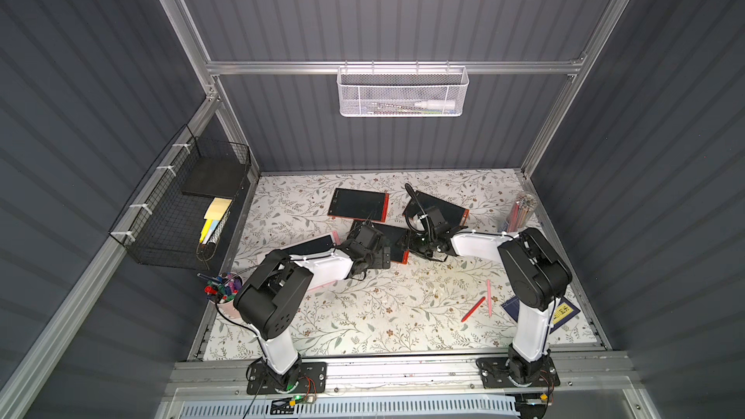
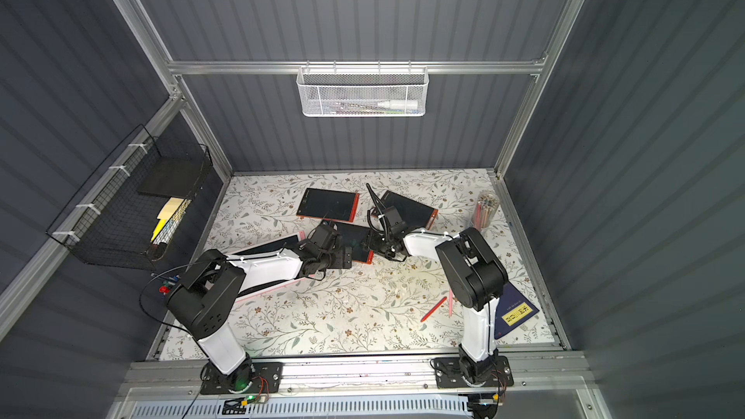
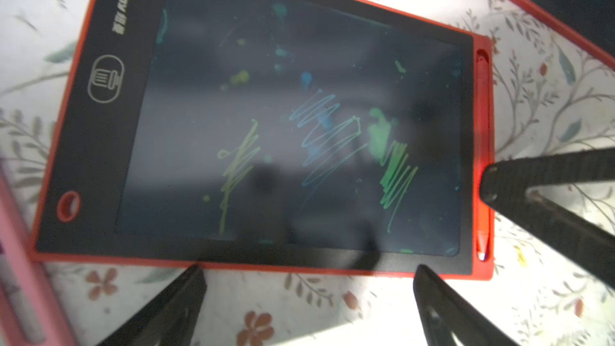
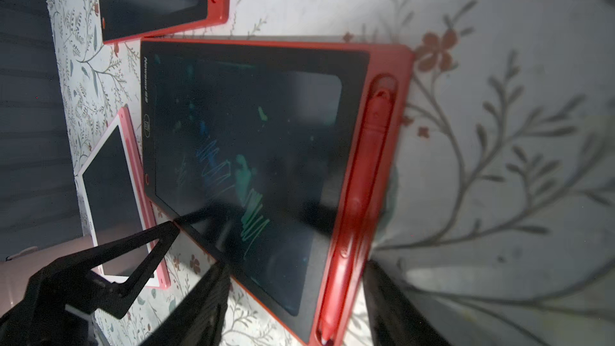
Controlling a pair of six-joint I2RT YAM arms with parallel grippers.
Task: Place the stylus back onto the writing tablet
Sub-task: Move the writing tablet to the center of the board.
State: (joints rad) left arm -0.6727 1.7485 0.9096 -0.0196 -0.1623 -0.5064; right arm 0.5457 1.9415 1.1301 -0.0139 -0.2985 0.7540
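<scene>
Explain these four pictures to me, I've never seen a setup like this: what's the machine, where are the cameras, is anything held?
This is a robot with two arms, the left arm and the right arm, each ending in a two-fingered gripper. Two pictures look down from overhead; the other two come from cameras on the wrists. On the flowered table lie several writing tablets, a loose red stylus and a pen cup. Both grippers reach over one red tablet, whose stylus lies in its side slot. The left gripper is open and empty. The right gripper has its jaws apart astride that stylus, apparently not pinching it.
</scene>
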